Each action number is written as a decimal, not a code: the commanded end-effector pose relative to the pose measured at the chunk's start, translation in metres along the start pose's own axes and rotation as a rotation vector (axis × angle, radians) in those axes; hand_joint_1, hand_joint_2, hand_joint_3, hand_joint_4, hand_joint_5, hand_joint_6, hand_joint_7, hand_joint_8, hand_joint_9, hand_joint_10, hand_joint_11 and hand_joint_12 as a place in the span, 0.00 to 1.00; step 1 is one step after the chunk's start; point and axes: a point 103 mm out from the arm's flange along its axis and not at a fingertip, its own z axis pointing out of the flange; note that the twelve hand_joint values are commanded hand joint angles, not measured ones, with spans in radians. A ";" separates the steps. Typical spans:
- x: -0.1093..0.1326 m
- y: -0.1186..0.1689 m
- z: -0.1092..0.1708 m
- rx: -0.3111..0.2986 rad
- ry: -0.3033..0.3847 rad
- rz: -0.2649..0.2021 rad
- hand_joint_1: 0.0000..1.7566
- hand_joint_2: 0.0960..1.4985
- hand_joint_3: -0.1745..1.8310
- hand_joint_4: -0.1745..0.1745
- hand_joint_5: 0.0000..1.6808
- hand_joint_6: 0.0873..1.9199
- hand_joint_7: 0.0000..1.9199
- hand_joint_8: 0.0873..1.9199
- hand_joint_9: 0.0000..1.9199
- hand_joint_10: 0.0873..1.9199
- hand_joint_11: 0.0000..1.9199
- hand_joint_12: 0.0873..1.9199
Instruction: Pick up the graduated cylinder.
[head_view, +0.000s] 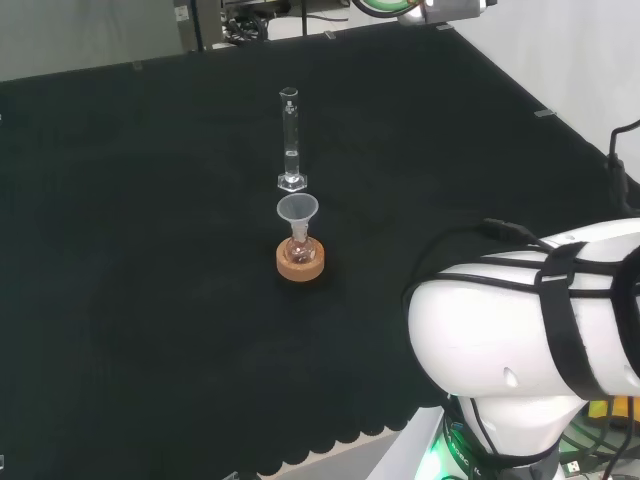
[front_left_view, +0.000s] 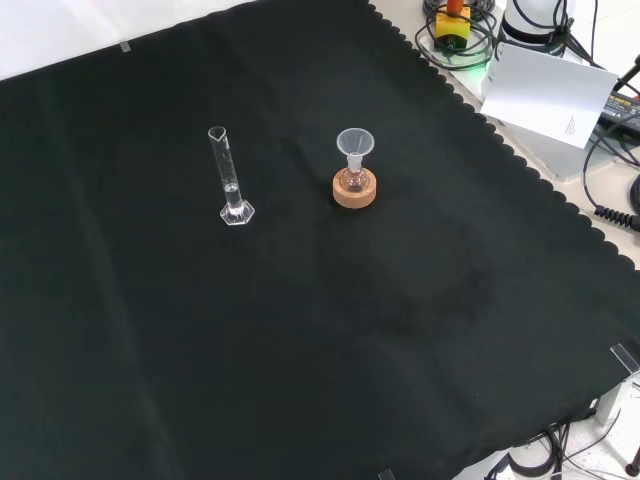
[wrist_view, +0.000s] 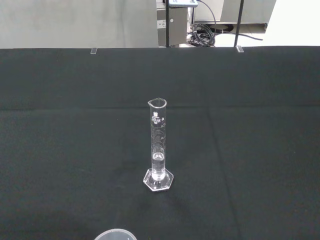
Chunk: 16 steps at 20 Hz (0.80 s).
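wrist view: graduated cylinder (wrist_view: 158, 150) upright, its print unreadable.

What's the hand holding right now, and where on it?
Nothing held that the views show. The graduated cylinder stands upright and untouched on the cloth, apart from the funnel in the flask.

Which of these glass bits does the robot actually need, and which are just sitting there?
Needed:
graduated cylinder, upright on the black cloth

Just sitting there:
funnel in a small flask
cork ring under the flask
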 end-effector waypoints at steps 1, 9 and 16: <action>0.000 0.000 0.000 -0.013 -0.007 0.000 0.08 0.78 0.25 0.45 0.14 0.00 0.01 0.15 0.07 0.30 0.02 0.70; 0.004 0.005 0.003 -0.004 -0.010 0.007 0.06 0.81 0.25 0.46 0.14 0.00 0.00 0.12 0.06 0.30 0.02 0.70; -0.007 0.018 0.025 0.017 0.002 0.049 0.06 0.81 0.25 0.46 0.14 0.00 0.00 0.12 0.06 0.30 0.02 0.70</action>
